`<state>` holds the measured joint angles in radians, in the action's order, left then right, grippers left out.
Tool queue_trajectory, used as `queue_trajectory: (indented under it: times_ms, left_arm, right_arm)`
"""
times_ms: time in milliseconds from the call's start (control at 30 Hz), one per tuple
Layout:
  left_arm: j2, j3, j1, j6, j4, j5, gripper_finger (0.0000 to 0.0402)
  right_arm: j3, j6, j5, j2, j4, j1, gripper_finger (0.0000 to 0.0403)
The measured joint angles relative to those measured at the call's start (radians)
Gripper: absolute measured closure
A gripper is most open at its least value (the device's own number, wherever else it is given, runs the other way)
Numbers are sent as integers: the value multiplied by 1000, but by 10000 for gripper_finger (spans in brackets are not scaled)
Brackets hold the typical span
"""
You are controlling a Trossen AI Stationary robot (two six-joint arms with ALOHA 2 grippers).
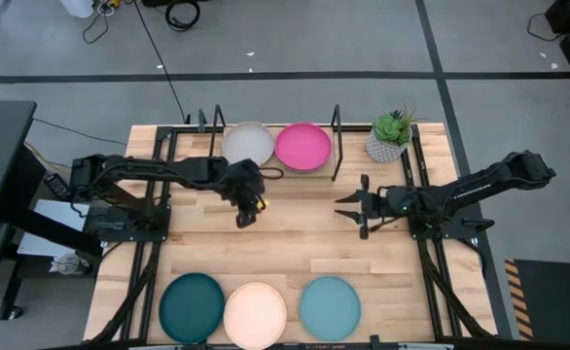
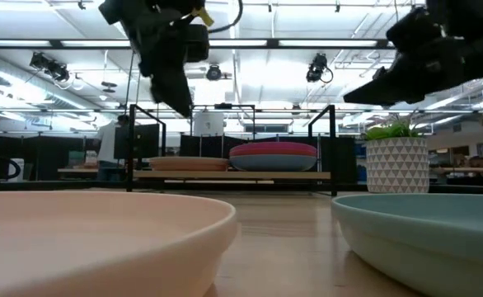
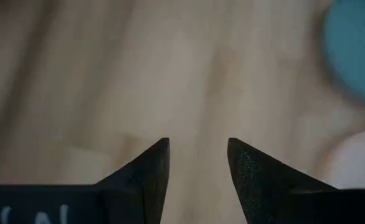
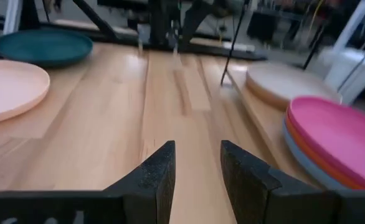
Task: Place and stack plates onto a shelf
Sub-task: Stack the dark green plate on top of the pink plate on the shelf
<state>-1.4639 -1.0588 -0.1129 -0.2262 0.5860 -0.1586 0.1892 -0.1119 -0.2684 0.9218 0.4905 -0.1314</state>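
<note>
Shelf (image 1: 336, 146) at the table's far edge, carrying a grey-topped stack (image 1: 248, 144) beside a pink-topped stack (image 1: 302, 146). Dark teal plate (image 1: 192, 307), cream plate (image 1: 256, 314) and light blue plate (image 1: 330, 305) lie along the near edge. Left gripper (image 1: 245, 215) and right gripper (image 1: 349, 206) – both over mid-table, fingers parted, empty
</note>
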Motion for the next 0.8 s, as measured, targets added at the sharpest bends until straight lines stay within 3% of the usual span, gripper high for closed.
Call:
queue_trajectory:
  times_ms: [133,267,533,633,800]
  left_arm:
    - [-1,-1,67,-181,70,-54,241]
    - [-2,0,156,-344,156,-56,242]
    - [-38,2,333,-635,166,100,242]
    - [-68,1,388,-702,169,108,242]
    - [-86,2,465,-971,162,81,242]
  right_arm:
    - [-95,-36,0,50,237,0,270]
    - [-146,-63,0,113,353,0,270]
    - [-94,-154,50,212,365,0,270]
    - [-65,-182,82,255,370,1,270]
    - [-10,-216,108,349,370,1,270]
